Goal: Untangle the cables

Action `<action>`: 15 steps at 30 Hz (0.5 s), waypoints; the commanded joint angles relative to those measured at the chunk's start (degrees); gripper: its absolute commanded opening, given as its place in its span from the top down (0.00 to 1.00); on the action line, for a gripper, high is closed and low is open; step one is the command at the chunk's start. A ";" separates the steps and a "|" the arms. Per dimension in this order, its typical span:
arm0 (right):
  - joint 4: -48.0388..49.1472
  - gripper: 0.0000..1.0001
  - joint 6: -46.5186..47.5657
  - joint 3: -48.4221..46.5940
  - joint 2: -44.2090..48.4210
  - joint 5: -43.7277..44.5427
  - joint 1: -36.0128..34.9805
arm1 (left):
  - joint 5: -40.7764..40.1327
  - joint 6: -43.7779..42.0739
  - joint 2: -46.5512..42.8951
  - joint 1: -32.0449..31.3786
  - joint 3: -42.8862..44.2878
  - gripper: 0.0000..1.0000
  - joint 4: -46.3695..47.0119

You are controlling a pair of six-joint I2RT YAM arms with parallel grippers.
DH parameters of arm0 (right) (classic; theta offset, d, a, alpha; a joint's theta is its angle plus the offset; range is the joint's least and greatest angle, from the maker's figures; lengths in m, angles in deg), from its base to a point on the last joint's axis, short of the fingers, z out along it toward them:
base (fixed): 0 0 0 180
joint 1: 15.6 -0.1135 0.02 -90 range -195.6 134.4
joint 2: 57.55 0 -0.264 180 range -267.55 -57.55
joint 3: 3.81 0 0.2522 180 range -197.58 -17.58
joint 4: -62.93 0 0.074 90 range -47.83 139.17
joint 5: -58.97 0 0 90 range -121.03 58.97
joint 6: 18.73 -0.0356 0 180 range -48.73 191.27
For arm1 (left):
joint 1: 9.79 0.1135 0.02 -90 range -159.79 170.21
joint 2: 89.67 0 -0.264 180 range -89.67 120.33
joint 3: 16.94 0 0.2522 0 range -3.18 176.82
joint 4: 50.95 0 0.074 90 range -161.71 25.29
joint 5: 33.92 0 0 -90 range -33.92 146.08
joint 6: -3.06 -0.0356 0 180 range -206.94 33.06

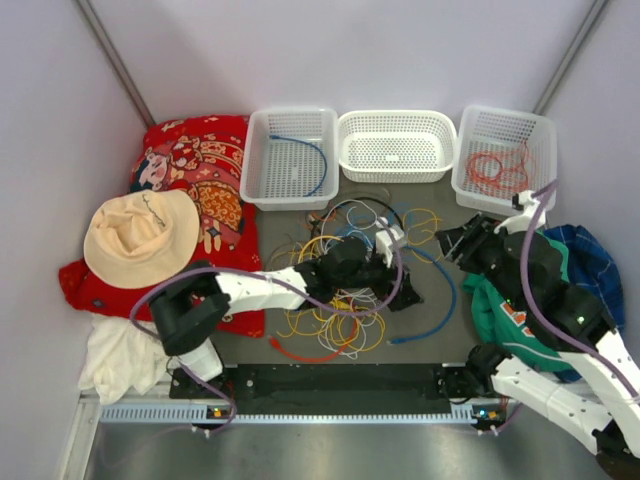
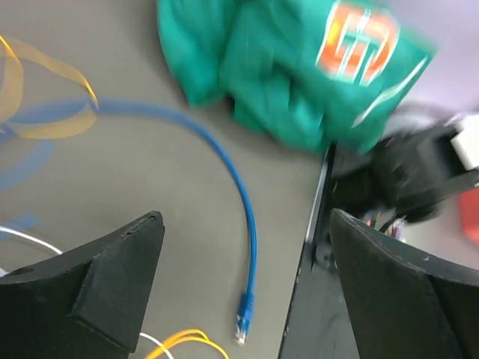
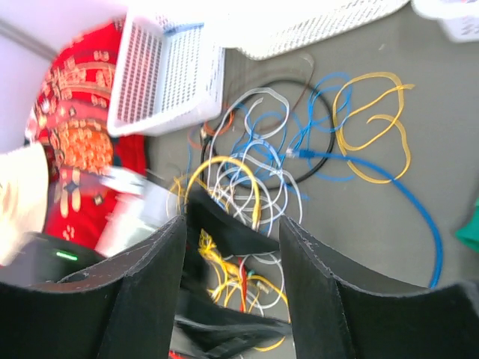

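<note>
- Our left pincer [image 2: 245, 218] hangs released, its jaws wide apart and nothing between them, over the right edge of the tangle.
- Directly below it, a blue cable [image 2: 217, 149] curves across the grey table [image 1: 430, 345] and ends in a small plug.
- Our right pincer [image 3: 232, 224] is also spread open and empty, just right of the heap.
- The cables [image 1: 310, 325] lie in a knotted pile mid-table: yellow, white, blue, black and red-orange loops.
- A separate blue cable sits in the left basket [image 1: 265, 165], and red-orange cable in the right basket [image 1: 478, 130].
- The green cloth [image 2: 277, 75] carries an orange-and-white logo [image 2: 359, 34]; we cannot read its letters.
</note>
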State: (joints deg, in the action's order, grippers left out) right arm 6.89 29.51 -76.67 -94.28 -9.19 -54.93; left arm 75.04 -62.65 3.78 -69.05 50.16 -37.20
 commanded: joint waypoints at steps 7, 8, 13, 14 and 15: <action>-5.35 0.47 -1.31 -2.43 2.72 5.93 -0.57 | -2.87 -9.35 10.70 -8.67 6.86 0.23 -14.57; -5.27 0.47 -1.40 -2.26 2.80 5.75 -0.66 | -3.31 -10.83 10.53 -9.11 6.69 0.23 -15.37; -3.95 0.47 -1.66 -0.59 2.98 5.14 -0.66 | -4.46 -13.66 10.35 -10.61 4.84 0.26 -18.98; -3.69 0.47 -1.66 -0.41 2.98 4.96 -0.57 | -4.20 -13.75 10.52 -10.78 4.49 0.28 -18.98; -3.42 0.47 -1.75 0.11 2.98 4.70 -0.66 | -4.11 -13.83 10.87 -11.48 4.14 0.31 -18.89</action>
State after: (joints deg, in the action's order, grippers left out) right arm 1.78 28.53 -77.56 -91.79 -4.75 -54.93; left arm 71.63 -73.18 14.97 -79.39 54.64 -54.60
